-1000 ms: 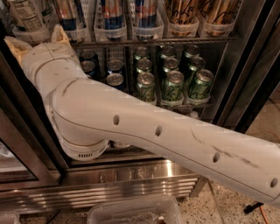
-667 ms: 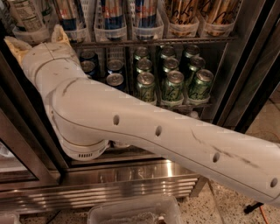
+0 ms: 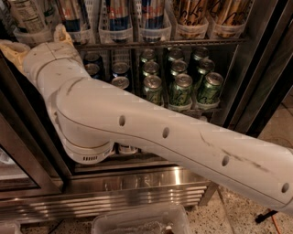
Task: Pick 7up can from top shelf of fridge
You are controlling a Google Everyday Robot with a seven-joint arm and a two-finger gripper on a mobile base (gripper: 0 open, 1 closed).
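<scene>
The 7up can [image 3: 25, 13], pale silver-white with small dark print, stands in a clear tray at the far left of the top shelf [image 3: 183, 43] of the fridge [image 3: 263, 68]. My gripper [image 3: 35, 42] is at the upper left, at the front of that tray just below the can. Its two cream fingers are spread wide, one finger [image 3: 10, 49] to the left and one finger [image 3: 62, 34] to the right of the can's base. It holds nothing. My white arm [image 3: 151, 132] crosses the view from the lower right and hides the left part of the lower shelf.
Dark blue cans [image 3: 119, 13] and brown-gold cans [image 3: 190, 11] fill the other top-shelf trays. Green cans [image 3: 183, 89] and dark cans [image 3: 94, 59] stand on the shelf below. The ribbed steel base [image 3: 137, 187] and a clear bin [image 3: 137, 221] are underneath.
</scene>
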